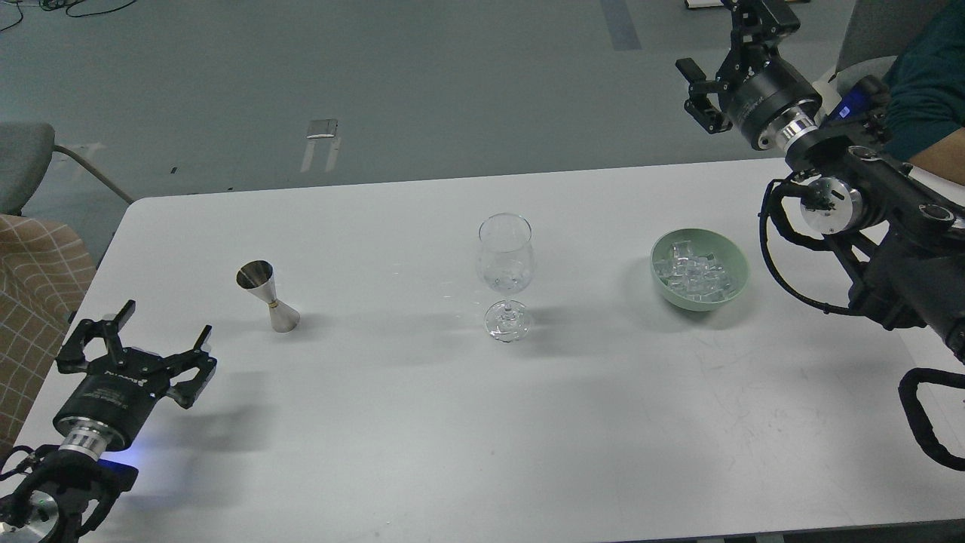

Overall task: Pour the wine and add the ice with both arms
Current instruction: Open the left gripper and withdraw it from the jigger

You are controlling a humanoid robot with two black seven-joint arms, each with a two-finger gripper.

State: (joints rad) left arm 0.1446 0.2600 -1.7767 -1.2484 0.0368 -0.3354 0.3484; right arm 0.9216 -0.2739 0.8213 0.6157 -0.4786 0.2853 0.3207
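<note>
The ice (pixel 695 272) is seen as a heap of small clear, colourless cubes, piled in a pale green bowl (pixel 735 260) on the right part of the table. The cubes are heaped loosely, facing every way, so no common direction or long axis can be told.

A clear stemmed glass (pixel 506 260) stands upright near the middle of the table, well to the left of the bowl; its long axis is vertical and its mouth is turned upward. Something glassy is glimpsed at the bottom of its cup, but what it is cannot be told. Further left a small steel jigger (pixel 269 299) is set upright, its wide mouth up.

The left gripper (pixel 130 338) is held low over the near left corner of the table, well apart from the jigger, with its fingers spread wide and nothing between them. The right gripper (pixel 716 56) is raised beyond the far right corner of the table, above and behind the bowl; its fingers are likewise spread and empty.

The white table (pixel 422 422) is marked by faint scuffs and by soft shadows. Behind it a grey-green floor (pixel 415 83) is seen. A chair with a checked cloth (pixel 34 302) is at the left edge, and a person's arm in a dark teal sleeve (pixel 931 83) is at the upper right.
</note>
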